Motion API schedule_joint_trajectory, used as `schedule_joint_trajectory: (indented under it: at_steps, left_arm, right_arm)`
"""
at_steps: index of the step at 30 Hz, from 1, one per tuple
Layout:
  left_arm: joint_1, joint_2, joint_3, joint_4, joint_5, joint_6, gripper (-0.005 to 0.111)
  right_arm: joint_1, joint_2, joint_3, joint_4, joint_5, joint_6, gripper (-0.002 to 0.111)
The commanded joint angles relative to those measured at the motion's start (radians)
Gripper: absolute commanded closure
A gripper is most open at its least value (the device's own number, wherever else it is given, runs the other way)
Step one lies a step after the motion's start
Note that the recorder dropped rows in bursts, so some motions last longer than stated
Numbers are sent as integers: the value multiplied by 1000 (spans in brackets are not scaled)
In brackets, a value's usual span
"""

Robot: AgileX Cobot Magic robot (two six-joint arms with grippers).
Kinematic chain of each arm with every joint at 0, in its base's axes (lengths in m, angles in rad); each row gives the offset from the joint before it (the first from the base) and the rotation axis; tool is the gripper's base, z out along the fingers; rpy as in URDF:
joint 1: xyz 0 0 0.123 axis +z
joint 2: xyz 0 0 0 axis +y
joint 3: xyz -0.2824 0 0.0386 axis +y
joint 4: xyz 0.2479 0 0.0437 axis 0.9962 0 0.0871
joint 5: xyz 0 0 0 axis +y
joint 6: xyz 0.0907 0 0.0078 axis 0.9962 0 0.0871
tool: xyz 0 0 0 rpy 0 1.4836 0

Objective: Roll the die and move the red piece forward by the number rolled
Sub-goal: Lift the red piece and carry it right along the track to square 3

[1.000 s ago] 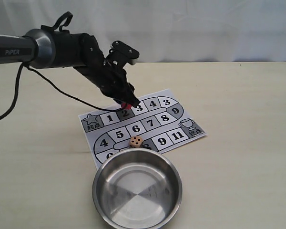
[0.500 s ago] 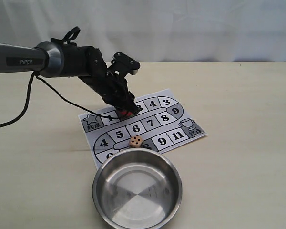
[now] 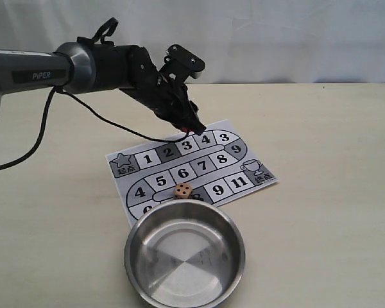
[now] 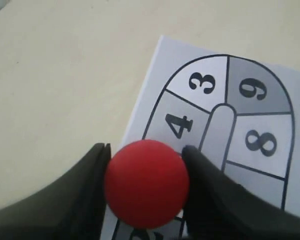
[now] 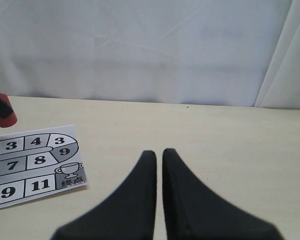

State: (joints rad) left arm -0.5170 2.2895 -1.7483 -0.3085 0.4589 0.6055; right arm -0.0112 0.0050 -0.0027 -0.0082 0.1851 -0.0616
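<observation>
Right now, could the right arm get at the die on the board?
Probably yes. The die lies uncovered on the board, nothing above it. The left tool holds the red piece over the far squares, clear. The steel bowl crowds one side, and the right tool is shut, so must open first.

Grey PIPER-marked arm (image 3: 45,67), black fingers (image 4: 85,200)

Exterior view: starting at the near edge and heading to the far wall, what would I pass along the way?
The steel bowl → die → left gripper, jaws shut on the red piece → white backdrop.
</observation>
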Motion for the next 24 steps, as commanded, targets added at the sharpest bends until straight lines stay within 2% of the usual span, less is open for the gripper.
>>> schedule_joint_trajectory:
  at_steps: [1, 14, 24]
  left_arm:
    - [-3, 55, -4, 12, -21, 5, 107]
    - [-7, 87, -14, 12, -22, 5, 107]
    - [-46, 66, -158, -8, 57, -1, 107]
  right_arm:
    - [2, -5, 3, 0, 0, -5, 104]
    - [2, -5, 3, 0, 0, -5, 104]
    - [2, -5, 3, 0, 0, -5, 104]
